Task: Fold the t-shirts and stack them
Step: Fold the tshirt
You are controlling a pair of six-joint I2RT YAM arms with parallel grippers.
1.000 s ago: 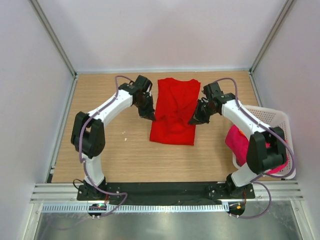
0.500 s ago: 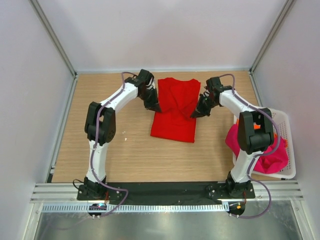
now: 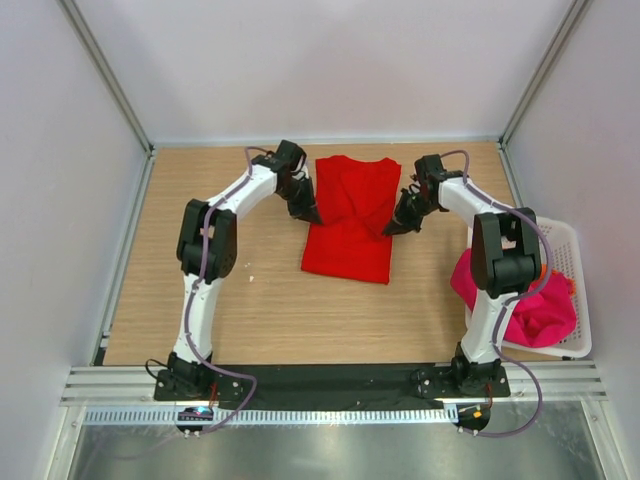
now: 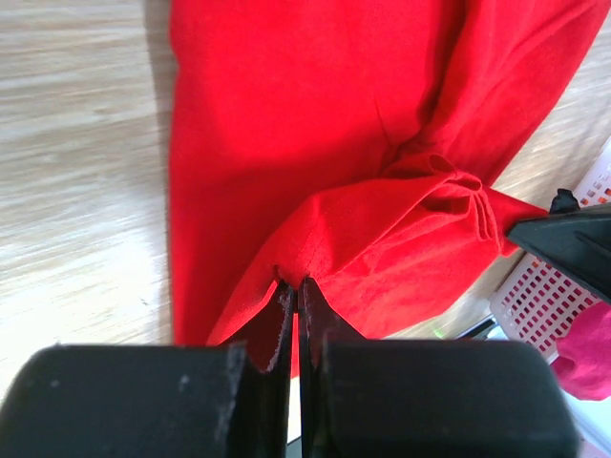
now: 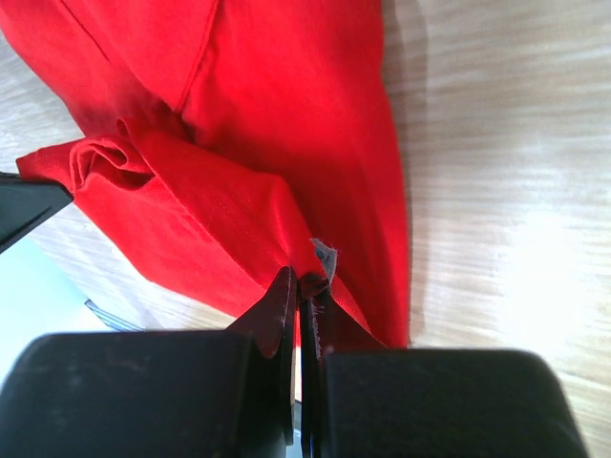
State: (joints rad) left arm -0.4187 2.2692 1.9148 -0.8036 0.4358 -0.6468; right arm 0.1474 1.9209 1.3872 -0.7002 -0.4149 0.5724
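Reach long on both sides over the counter (image 3: 250, 300), left hand (image 3: 311, 216) and right hand (image 3: 389, 228) tipped down and inward, each pinching a side edge of the red shirt (image 3: 347, 250).

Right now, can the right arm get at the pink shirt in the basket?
Probably not yet: the right hand is shut on the red shirt. The pink shirt lies in the basket, close beside that arm.
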